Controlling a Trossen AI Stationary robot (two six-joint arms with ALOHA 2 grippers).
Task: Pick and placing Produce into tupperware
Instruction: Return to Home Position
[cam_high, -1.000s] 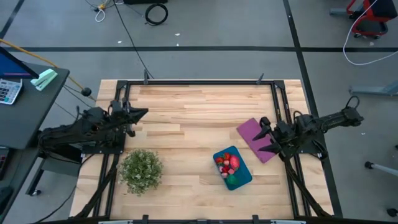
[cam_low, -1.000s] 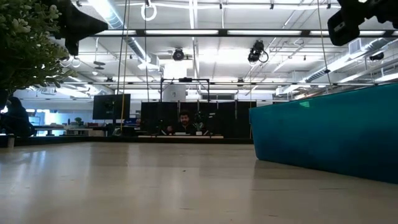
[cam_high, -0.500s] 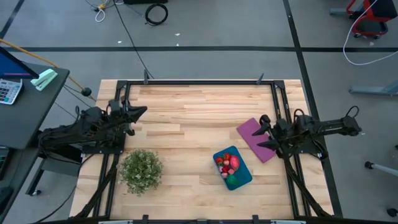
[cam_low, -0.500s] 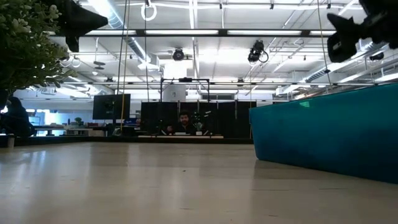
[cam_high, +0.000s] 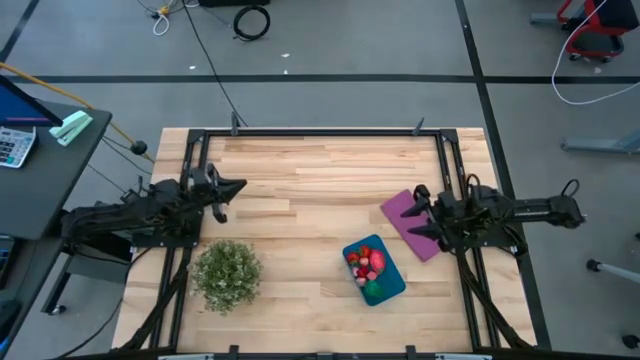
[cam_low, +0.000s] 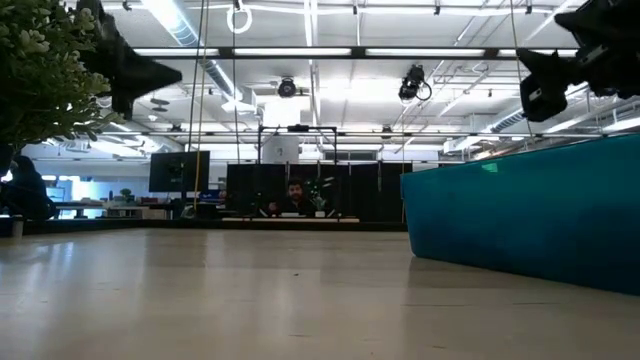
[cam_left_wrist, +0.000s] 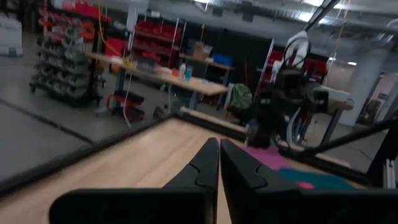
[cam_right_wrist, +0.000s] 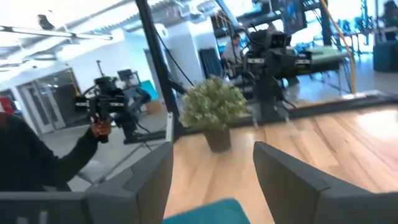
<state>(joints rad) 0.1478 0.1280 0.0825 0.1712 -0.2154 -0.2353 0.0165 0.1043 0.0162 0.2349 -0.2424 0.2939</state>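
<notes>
Left pincer (cam_high: 238, 187) first: fingers (cam_left_wrist: 208, 158) pressed flat together, nothing between them, up over the left side of the tabletop (cam_high: 320, 175), pointing toward the middle. Near the bushy green plant (cam_high: 227, 274) but apart from it.

Over on the other side, right pincer (cam_high: 416, 211) spread wide and empty, fingers (cam_right_wrist: 283, 171) well apart in the right wrist view, hovering above the purple rectangle (cam_high: 398, 208). Pointing inward too, face to face with the left one across the wood.

Now the goods: teal container (cam_high: 397, 284) on the tabletop, right of centre, toward the edge at the bottom of the high view. Set at a slant, just beside the purple rectangle's lower corner. Produce (cam_high: 366, 262) all inside it: a cluster of small red pieces, a pinkish one among them, a green one (cam_high: 372, 290) at the end nearest that edge.

Down at the low view, teal container (cam_low: 520, 225) big on the right, bushy green plant (cam_low: 40, 70) at the left, both pincers up high, off the wood. Neither pincer touching the container or anything in it.
</notes>
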